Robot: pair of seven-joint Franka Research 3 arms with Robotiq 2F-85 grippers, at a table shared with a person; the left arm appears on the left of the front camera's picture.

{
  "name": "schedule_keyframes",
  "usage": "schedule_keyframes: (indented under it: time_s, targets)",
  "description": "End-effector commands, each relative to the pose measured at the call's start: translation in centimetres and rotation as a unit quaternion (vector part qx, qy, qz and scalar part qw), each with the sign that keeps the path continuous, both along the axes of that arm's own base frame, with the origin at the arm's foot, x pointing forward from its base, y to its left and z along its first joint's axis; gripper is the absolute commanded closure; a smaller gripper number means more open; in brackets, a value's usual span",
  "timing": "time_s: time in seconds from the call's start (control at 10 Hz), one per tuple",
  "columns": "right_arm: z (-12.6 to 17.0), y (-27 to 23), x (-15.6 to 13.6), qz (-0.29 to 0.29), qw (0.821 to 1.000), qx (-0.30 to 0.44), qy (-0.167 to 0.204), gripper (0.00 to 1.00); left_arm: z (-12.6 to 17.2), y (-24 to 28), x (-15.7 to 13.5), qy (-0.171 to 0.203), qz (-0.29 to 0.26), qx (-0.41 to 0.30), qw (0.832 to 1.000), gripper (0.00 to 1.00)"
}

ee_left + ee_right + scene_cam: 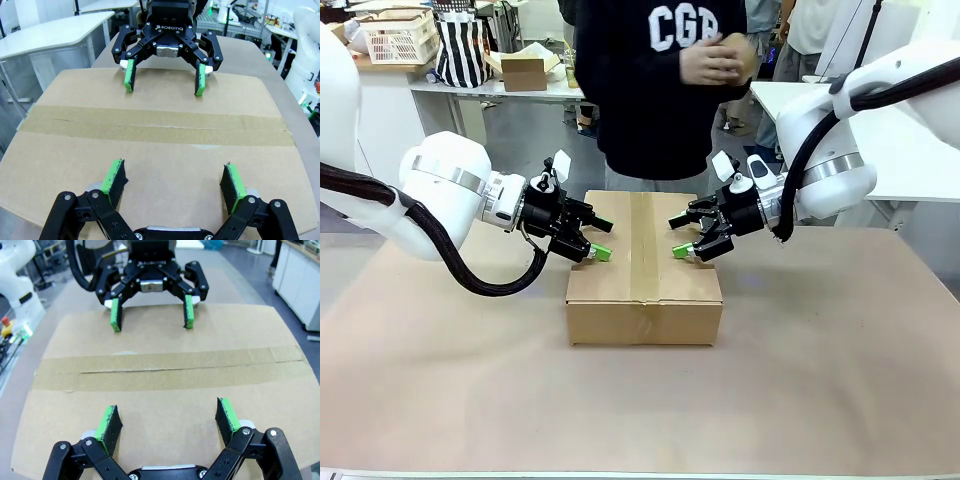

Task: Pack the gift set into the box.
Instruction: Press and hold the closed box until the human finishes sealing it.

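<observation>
In the front view the closed, taped box is seen on the table between the left gripper and right gripper, while in both wrist views each gripper's fingers are spread wide and empty above the box top, and the gift set is not seen.

So the tabletop was covered in plain tan-brown sheeting, and the only thing sitting right on it was the box, closed, flaps taped shut down the middle, parked around the center toward the far side.
</observation>
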State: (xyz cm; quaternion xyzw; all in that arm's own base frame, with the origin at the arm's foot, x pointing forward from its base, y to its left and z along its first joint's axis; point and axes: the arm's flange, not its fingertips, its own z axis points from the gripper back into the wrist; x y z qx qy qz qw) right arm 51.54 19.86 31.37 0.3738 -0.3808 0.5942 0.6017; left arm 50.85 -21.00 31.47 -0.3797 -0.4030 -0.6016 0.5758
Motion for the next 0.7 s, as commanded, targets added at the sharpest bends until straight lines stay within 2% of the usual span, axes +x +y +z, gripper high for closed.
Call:
schedule_keyframes:
  time_s: [0.0,0.6]
  targets:
    - [-0.22,0.08,-0.06,0.000,1.000,-0.001,-0.001,0.00,-0.16,0.06,-0.06,0.001,0.001,0.001,1.000,0.00]
    - [-0.22,0.08,-0.06,0.000,1.000,-0.001,-0.001,0.00,-0.16,0.06,-0.06,0.001,0.001,0.001,1.000,0.00]
